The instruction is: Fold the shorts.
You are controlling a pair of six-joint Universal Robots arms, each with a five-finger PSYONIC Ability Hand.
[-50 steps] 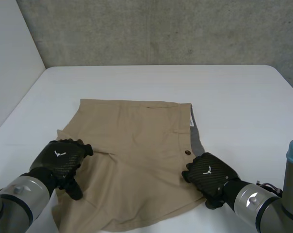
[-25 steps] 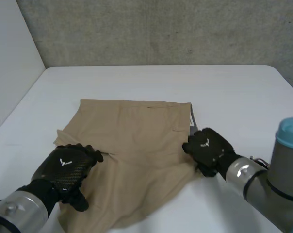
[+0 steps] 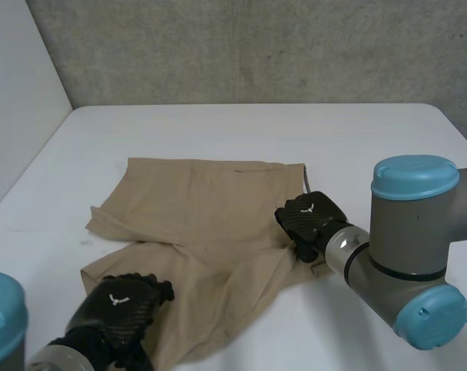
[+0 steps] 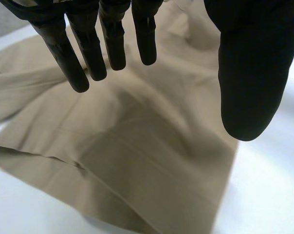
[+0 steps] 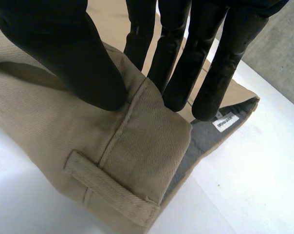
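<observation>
The tan shorts [image 3: 210,209] lie spread on the white table [image 3: 241,127], waistband to the right. My right hand [image 3: 311,220] is at the near end of the waistband. In the right wrist view its thumb [image 5: 64,48] and fingers [image 5: 210,63] pinch a raised fold of the waistband [image 5: 137,161], with a belt loop [image 5: 108,190] below and the grey lining with a white label [image 5: 226,122] beside it. My left hand [image 3: 121,309] hovers over the near leg, close to the table's front edge. Its fingers [image 4: 88,44] are straight, apart from the thumb, above the cloth [image 4: 137,146].
My right arm's thick joint with a light-blue cap [image 3: 415,232] stands over the table just right of the shorts. A grey concrete wall [image 3: 257,46] runs behind the table's far edge. Bare table lies beyond and to the right of the shorts.
My right hand moved away from me along the waistband and shut on it, pulling the near right corner inward. My left hand drew back toward the front edge, still open.
</observation>
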